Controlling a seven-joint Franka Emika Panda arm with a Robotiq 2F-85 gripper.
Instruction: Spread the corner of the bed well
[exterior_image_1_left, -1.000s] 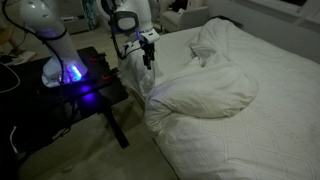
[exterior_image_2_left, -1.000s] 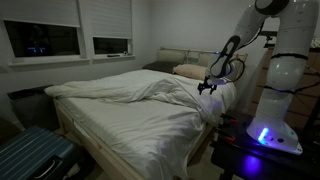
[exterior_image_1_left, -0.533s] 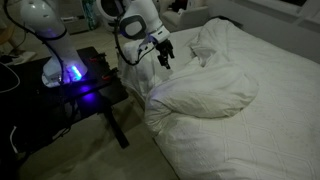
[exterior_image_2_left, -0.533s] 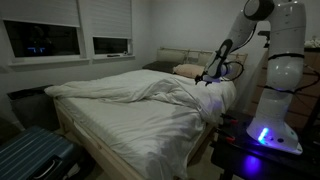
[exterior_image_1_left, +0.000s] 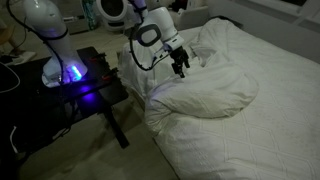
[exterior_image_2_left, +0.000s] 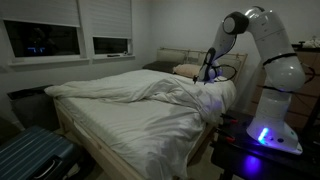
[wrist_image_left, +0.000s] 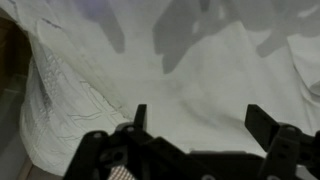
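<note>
Gripper (exterior_image_1_left: 181, 66) jaws are spread wide and pinch nothing. In the wrist view I see the two dark fingers (wrist_image_left: 140, 118) well apart, with wrinkled white cloth behind them and the dark floor past the bed's edge at 9 to 10 o'clock. I have the gripper hanging over the bed (exterior_image_1_left: 268, 112), above the near edge of the heaped duvet.

The corner (exterior_image_1_left: 205, 95), a puffy flap folded back on itself, lies at about 5 o'clock from the gripper in an exterior view. It is near, but I cannot tell whether there is any contact. In an exterior view the gripper (exterior_image_2_left: 209, 72) sits at about 12 o'clock of that same corner (exterior_image_2_left: 198, 100), at the bed's (exterior_image_2_left: 130, 135) side edge.

A second ago the gripper hung over the bed's side edge, just beside the black surface (exterior_image_1_left: 92, 72). Since then it has travelled toward 4 o'clock, out over the duvet, and the arm has swung in with it. The jaws have stayed as wide as before. The duvet lies as it did, the corner still bunched.
</note>
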